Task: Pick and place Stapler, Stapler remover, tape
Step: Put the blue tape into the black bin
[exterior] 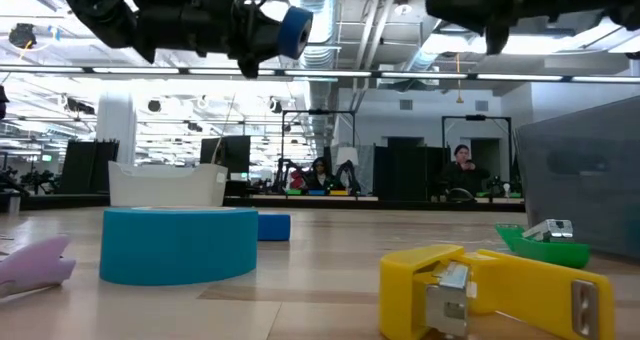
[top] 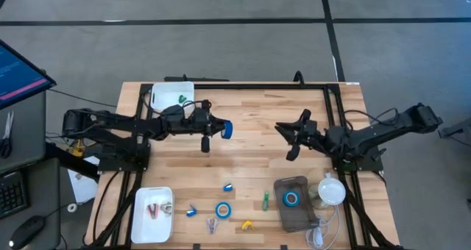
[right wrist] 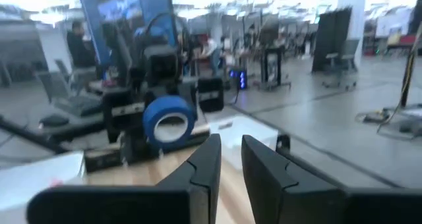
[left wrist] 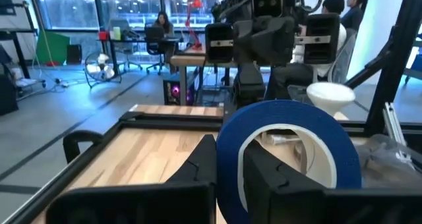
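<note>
Above the middle of the table (top: 243, 143), your left gripper (top: 221, 128) holds one roll of blue tape (top: 226, 129) clear of the wood, fingers clenched on the ring. In the left wrist view the roll (left wrist: 290, 148) stands on edge between the two dark fingers (left wrist: 198, 168), white core facing the camera. The low view shows the same roll (exterior: 295, 32) high up, well above the table surface.

Your right gripper (top: 291, 136) hangs over the right half of the table, pointed toward the left arm and well apart from it. Its fingers (right wrist: 201, 165) are nearly together with only a narrow gap, and nothing is between them. Its wrist view looks straight at the carried roll (right wrist: 169, 120).

Second blue roll (top: 223, 210) lies flat on the table near the front edge, centre. Third roll (top: 292, 198) lies inside the dark bin (top: 283, 219) at front right. A white cup-like object (top: 333, 190) sits just beside that bin.

Small items along the front: a green piece (top: 265, 200), a yellow piece (top: 246, 225), a blue piece (top: 228, 186), another blue piece (top: 191, 211) and a purple-tinted piece (top: 211, 224). You cannot tell from here which are staplers and which removers.

White tray (top: 140, 224) at front left holds reddish items. White tray (top: 165, 92) at back left holds a small green item (top: 179, 98).
</note>
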